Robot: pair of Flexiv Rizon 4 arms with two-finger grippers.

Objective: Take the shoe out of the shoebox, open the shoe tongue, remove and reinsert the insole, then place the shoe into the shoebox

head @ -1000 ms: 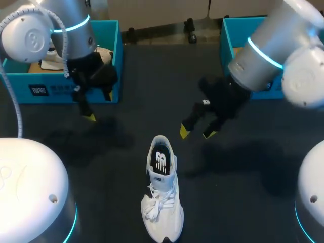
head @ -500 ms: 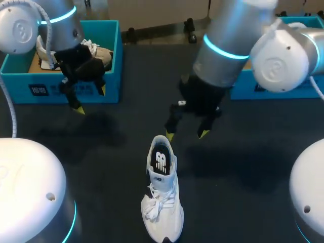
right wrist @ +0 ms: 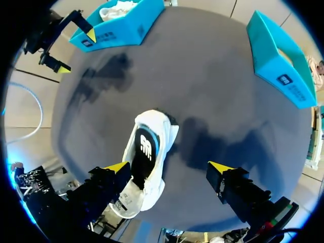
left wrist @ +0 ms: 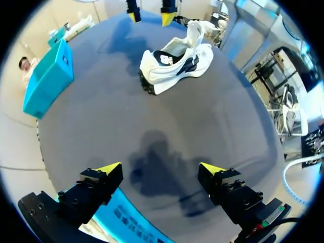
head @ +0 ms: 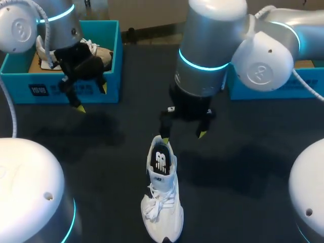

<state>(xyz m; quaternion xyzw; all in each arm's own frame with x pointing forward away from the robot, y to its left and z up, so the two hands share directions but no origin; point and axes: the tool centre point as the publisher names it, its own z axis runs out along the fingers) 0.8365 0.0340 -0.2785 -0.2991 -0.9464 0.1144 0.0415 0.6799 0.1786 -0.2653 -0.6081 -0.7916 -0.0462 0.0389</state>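
white shoe (head: pixel 163 192) out on the table (head: pixel 126 126), both pincers released and empty.
shoe stands upright on its sole between the two blue boxes and in neither. its toe points toward the robot base, heel away, and the dark insole (head: pixel 161 161) shows in the opening. right gripper (head: pixel 183 136) hangs over the shoe's heel end with fingers spread wide. one yellow fingertip (head: pixel 164 139) is right at the heel collar, the other off to the shoe's side over bare table. contact at the collar: can't tell, the angle hides any gap. left gripper (head: pixel 91 98) is well apart from the shoe, fingers apart with nothing between them, at the front wall of the left shoebox (head: pixel 30 86), which holds a second shoe (head: pixel 96 50). right shoebox (head: pixel 283 91) sits well off the shoe's other side.
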